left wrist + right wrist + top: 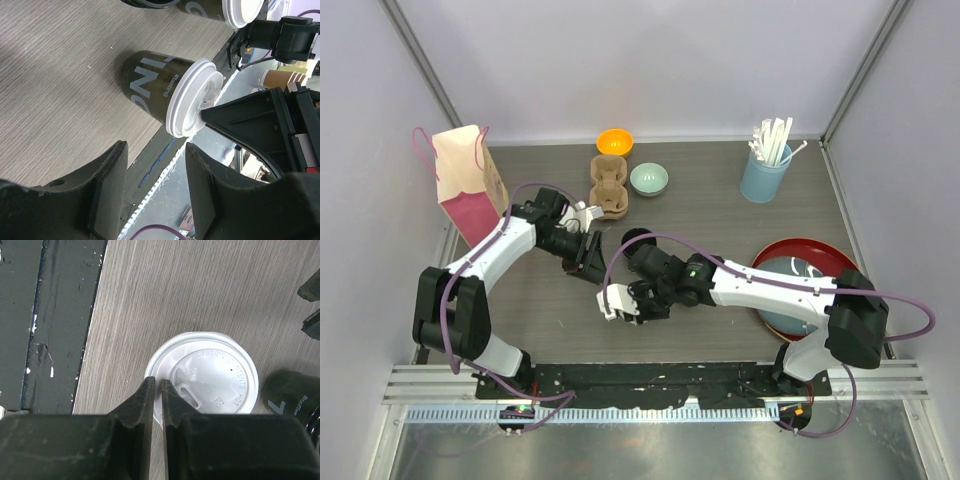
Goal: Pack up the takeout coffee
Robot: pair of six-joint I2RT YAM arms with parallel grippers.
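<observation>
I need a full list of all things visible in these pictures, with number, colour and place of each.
takeout cup: at least two, black with white lids, by the grippers
paper bag: one, beige and pink, far left
cup carrier: one, brown, far middle
orange bowl: one, orange, behind the carrier
green bowl: one, pale green, right of the carrier
tumbler: one, light blue, far right, holding white straws
tray: one, red, near right, under a grey-blue plate
table: one, grey wood, under everything
left gripper: one, black, open, facing a cup
right gripper: one, black, jaws almost together at that cup's lid rim

Upright black cup (150, 85) (white lid (210, 372)).
</observation>
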